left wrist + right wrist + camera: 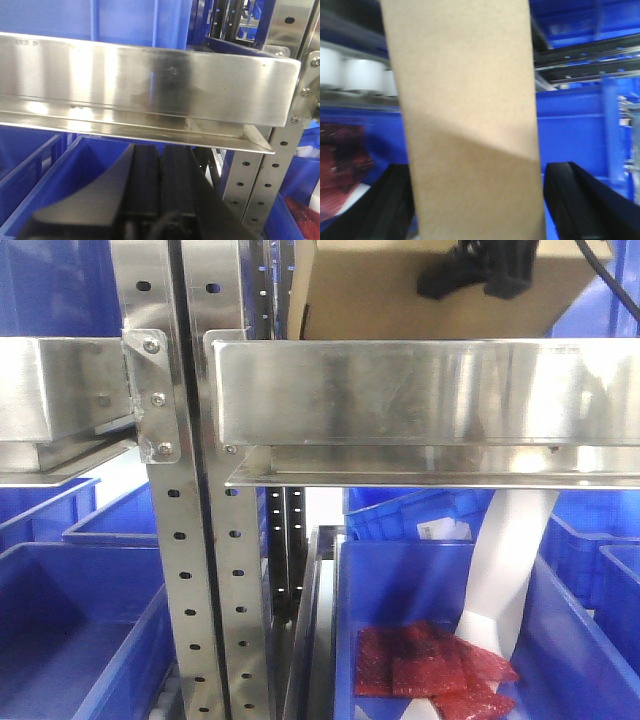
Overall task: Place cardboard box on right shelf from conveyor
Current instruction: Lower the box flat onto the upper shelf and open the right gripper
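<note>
Blue bins fill the space behind and below a steel rack; one bin lower right holds red packets and a white strip. Perforated upright stands left of centre, with a shelf section on each side.

Right shelf: shiny front lip spans the front view from the upright to the right edge. Left shelf section ends at the upright.

Box: tan, seen above the right shelf's lip, its lower edge hidden behind the lip, so contact with the shelf cannot be told. Box top is cut by the frame.

Right end effector: fingers stand on both sides of the box, which fills the gap between them; gripping the box.

Left end effector: below the left shelf lip, fingers pressed together, holding nothing
</note>
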Motion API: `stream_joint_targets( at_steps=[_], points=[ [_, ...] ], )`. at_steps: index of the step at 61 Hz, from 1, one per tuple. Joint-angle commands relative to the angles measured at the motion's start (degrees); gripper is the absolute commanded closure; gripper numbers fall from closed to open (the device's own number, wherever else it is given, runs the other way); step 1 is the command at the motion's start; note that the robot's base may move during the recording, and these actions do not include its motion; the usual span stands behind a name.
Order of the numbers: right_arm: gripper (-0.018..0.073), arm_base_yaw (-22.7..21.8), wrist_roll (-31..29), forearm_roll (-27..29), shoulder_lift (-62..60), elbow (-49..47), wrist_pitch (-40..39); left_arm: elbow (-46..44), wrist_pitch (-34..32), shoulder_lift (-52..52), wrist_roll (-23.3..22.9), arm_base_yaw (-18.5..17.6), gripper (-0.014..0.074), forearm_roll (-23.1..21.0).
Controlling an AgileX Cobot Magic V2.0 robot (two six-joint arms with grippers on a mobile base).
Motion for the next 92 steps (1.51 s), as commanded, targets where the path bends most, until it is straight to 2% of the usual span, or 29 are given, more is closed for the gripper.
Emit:
stream_joint_targets(
  at_steps=[1,12,25,31,37,42,50,59,67,75,83,92],
  points=[
    [-0.0043,0.6,0.3,0.4,-3.4,-2.3,-2.4,-0.2,-4.7,-0.5,-0.2,0.1,0.0715,-0.3],
    [-0.0043,0.6,0.3,1.1,-6.3,-1.3,1.6,-0.2,-4.7,-0.5,-0.2,0.1,0.0715,-0.3],
    [-0.0043,0.6,0.3,1.9,-11.4,3.3,1.9,-0.2,-4.7,-0.5,-0.2,0.1,0.0715,-0.3],
    [-0.0043,0.5,0.3,3.4,-14.1,5.0,1.8,-0.2,-4.7,-0.5,-0.2,0.1,0.0715,-0.3],
    [-0.0043,-0.1,0.3,7.3,-16.7,6.5,1.0,-0.2,-4.7,-0.5,-0.2,0.1,0.0715,-0.3],
    [-0.0031,-1.4,0.3,12.9,-18.4,7.1,-0.3,-0.2,-4.7,-0.5,-0.2,0.1,0.0715,-0.3],
    [0.0034,-5.4,0.3,26.1,-20.7,8.0,-5.3,-0.2,-4.7,-0.5,-0.2,0.1,0.0715,-0.3],
    [0.0189,-11.1,0.3,45.1,-24.1,10.5,-13.3,-0.2,-4.7,-0.5,-0.2,0.1,0.0715,-0.3],
    [0.0347,-16.6,0.3,58.3,-28.4,14.2,-17.1,-0.2,-4.7,-0.5,-0.2,0.1,0.0715,-0.3],
    [0.0518,-21.3,0.3,64.3,-33.7,18.9,-16.2,-0.2,-4.7,-0.5,-0.2,0.1,0.0715,-0.3],
    [0.0506,-23.6,0.3,68.6,-39.3,24.5,-14.0,-0.2,-4.7,-0.5,-0.2,0.1,0.0715,-0.3],
    [0.0506,-23.7,0.3,72.8,-45.9,31.2,-12.0,-0.2,-4.7,-0.5,-0.2,0.1,0.0715,-0.3]
  ],
)
